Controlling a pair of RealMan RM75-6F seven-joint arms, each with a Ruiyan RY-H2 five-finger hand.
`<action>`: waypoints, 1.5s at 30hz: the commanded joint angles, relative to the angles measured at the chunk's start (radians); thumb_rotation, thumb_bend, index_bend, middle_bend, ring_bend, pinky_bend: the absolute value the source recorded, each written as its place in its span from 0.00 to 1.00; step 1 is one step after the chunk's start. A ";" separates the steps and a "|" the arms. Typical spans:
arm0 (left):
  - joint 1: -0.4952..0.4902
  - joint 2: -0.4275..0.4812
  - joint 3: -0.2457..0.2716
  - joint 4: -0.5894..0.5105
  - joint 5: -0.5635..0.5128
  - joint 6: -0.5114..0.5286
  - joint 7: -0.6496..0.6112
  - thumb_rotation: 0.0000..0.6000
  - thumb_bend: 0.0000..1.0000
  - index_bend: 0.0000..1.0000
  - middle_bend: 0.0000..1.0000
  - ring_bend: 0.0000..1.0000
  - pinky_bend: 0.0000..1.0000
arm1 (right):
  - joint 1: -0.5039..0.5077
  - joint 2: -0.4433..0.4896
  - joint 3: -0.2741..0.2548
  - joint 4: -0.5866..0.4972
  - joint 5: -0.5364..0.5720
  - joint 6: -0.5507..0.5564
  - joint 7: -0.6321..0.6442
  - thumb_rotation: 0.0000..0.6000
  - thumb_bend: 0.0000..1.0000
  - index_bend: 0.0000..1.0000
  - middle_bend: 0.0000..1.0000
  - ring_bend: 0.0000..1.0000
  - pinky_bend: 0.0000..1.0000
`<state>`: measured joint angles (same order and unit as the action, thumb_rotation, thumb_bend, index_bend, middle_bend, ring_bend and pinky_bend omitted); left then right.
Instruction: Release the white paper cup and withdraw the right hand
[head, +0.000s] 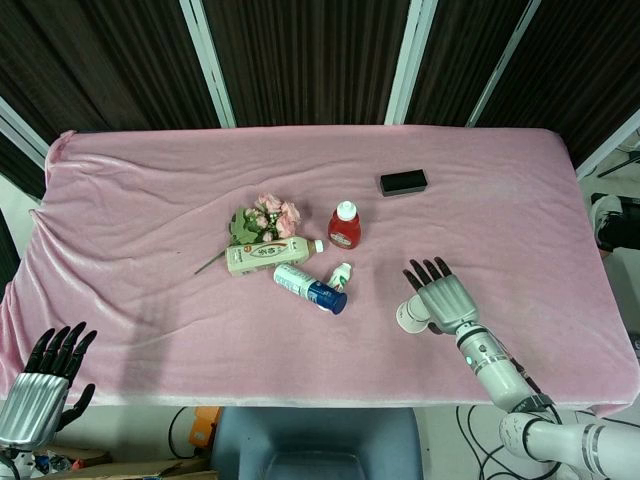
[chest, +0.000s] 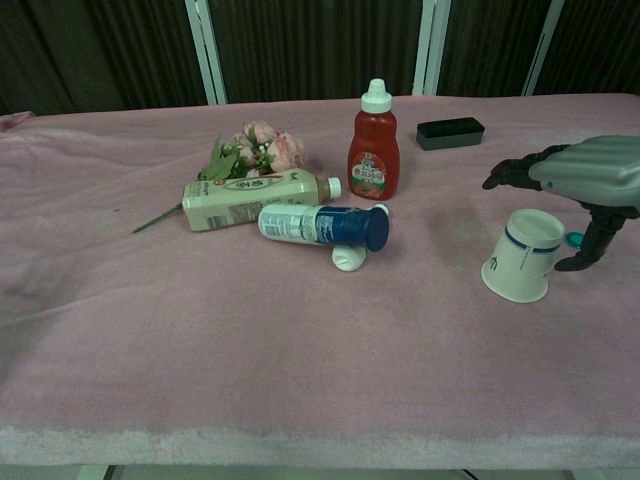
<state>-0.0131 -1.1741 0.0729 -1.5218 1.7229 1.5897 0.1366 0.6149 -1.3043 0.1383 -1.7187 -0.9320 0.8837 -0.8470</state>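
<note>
The white paper cup (chest: 522, 257) with a blue band stands upside down on the pink tablecloth at the right, its base up. In the head view the cup (head: 410, 314) pokes out to the left of my right hand (head: 445, 295). My right hand (chest: 585, 172) hovers just above and right of the cup, fingers stretched out over it and the thumb hanging beside it; nothing is gripped. My left hand (head: 45, 385) hangs off the table's front left corner, fingers apart and empty.
A cluster sits mid-table: pink flowers (chest: 262, 145), a cream bottle (chest: 250, 197) and a blue-and-white bottle (chest: 320, 224) lying down, a red sauce bottle (chest: 373, 145) upright, and a small white tube (chest: 348, 259). A black box (chest: 450, 132) lies at the back right.
</note>
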 joint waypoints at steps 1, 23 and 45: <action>0.000 0.000 -0.001 0.001 0.000 0.001 -0.002 1.00 0.38 0.00 0.00 0.01 0.02 | 0.014 -0.002 -0.016 0.002 0.012 0.006 0.004 1.00 0.33 0.08 0.00 0.00 0.00; 0.008 0.004 0.004 0.005 0.005 0.015 -0.012 1.00 0.38 0.00 0.00 0.01 0.02 | 0.082 -0.031 -0.074 -0.013 0.142 0.172 -0.086 1.00 0.37 0.56 0.00 0.00 0.00; 0.006 0.001 -0.001 0.002 -0.011 0.001 -0.003 1.00 0.38 0.00 0.00 0.01 0.02 | 0.144 -0.055 -0.060 0.153 0.398 0.172 -0.125 1.00 0.36 0.06 0.00 0.00 0.00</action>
<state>-0.0071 -1.1736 0.0716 -1.5202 1.7120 1.5905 0.1343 0.7612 -1.3687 0.0807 -1.5535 -0.5364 1.0494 -0.9767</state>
